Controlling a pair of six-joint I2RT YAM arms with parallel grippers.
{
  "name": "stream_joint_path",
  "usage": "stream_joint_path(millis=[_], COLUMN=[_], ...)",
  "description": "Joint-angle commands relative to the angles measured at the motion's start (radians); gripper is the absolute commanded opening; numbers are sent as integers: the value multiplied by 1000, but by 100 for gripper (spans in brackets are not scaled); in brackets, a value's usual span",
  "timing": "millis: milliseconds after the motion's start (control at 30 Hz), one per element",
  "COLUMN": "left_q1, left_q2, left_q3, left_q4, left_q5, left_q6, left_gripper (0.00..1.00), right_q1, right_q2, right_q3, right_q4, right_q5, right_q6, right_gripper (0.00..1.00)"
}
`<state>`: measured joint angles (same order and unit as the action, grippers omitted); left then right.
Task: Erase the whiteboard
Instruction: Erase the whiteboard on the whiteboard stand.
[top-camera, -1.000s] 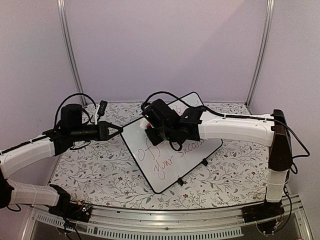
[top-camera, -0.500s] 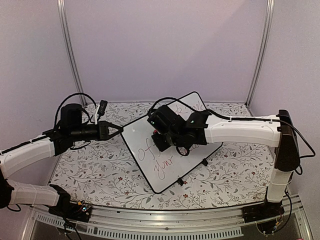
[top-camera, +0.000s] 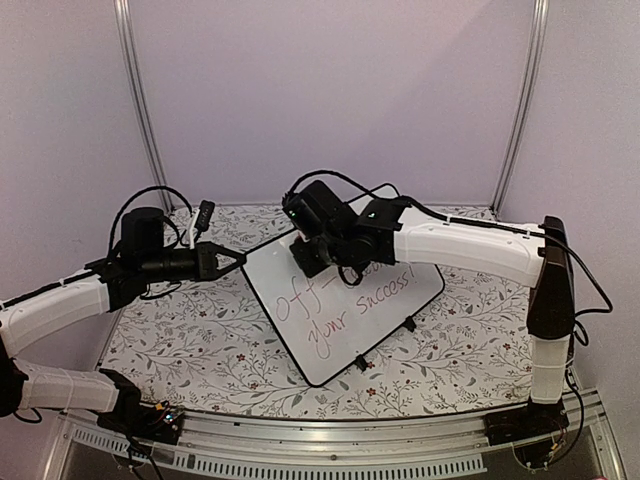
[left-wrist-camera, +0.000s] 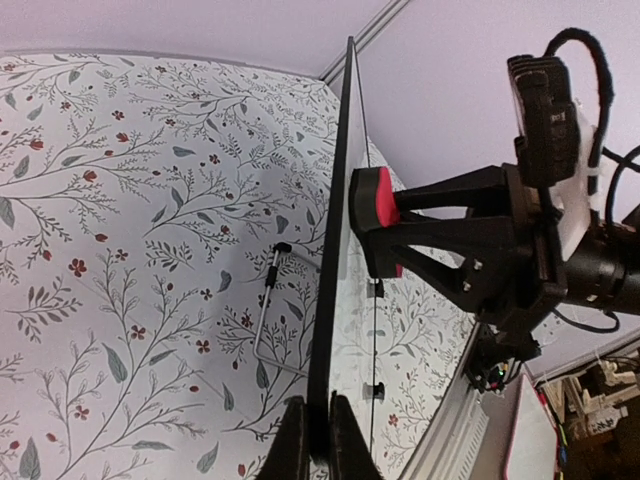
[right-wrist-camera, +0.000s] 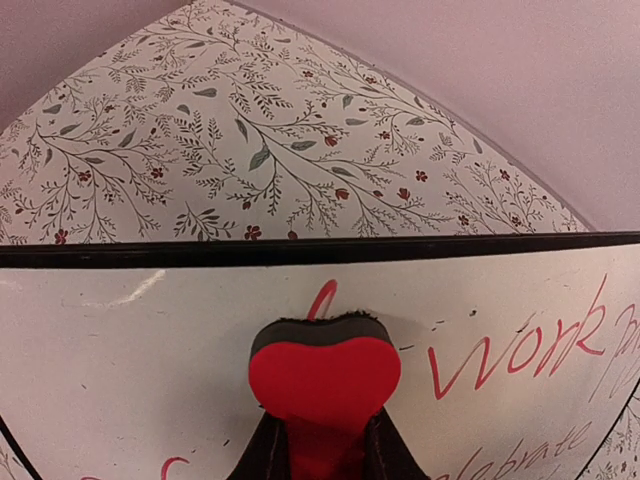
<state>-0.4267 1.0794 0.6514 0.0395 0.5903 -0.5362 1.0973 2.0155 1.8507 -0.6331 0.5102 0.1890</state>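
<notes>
**Fig.** Table (top-camera: 190, 340) with floral cover, seen from above the arms. The whiteboard (top-camera: 345, 318) stood mid-table on its black feet (top-camera: 408, 325), angled to the arms, with red writing (top-camera: 385, 300) across its face. The left gripper (top-camera: 238, 258) was clenched on the board's left rim, the black edge pinched between its fingers. Farther back, the right gripper (top-camera: 305, 258) grasped a red heart-shaped eraser (right-wrist-camera: 324, 372), whose dark pad was pressed to the board just below the top rim, beside the word "work"
</notes>
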Motion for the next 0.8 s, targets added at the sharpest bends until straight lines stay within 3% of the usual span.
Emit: stream_joint_path(millis=[0, 367, 767], left_q1=[-15, -15, -16], left_q2=[-20, -23, -21], left_q3=[-6, -6, -7], left_q4=[51, 53, 54], left_q5=[100, 102, 103], left_q6=[35, 35, 35], left_gripper=[0, 0, 0], right_q1=[-32, -46, -42], right_q2=[64, 76, 4], right_q3=[51, 73, -100], right_q4=[16, 5, -75], right_q5=[-6, -21, -93], right_q6=[-26, -28, 39], right_gripper=[5, 5, 5])
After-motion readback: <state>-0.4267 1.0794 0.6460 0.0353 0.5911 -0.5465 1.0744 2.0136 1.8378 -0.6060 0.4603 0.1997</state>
